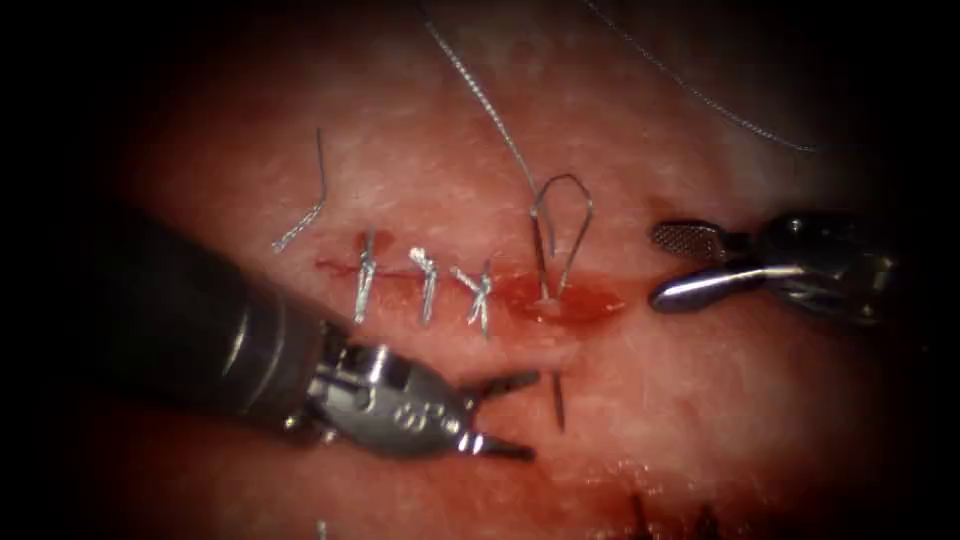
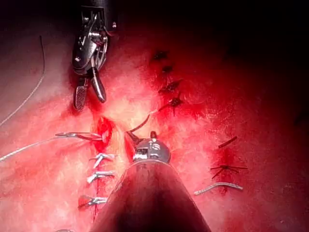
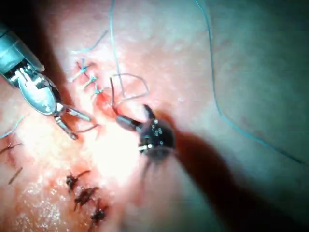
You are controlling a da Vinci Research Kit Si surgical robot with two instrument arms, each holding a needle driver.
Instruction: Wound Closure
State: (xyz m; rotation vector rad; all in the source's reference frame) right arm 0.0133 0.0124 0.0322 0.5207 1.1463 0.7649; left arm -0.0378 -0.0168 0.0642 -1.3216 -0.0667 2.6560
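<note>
The cut runs across the tissue and carries three tied stitches. The curved needle is in the tissue at the cut's open right end. Its rear part stands on the far side, and its tip pokes out on the near side. Thread runs from the needle's rear, with a loop beside it. My left tool is open just left of the tip and holds nothing. My right tool is open and holds nothing, right of the cut's end.
Red fluid pools at the cut's right end. A cut end of thread lies at the far left, and more thread trails to the far right. Dark older stitches sit on the near side of the tissue.
</note>
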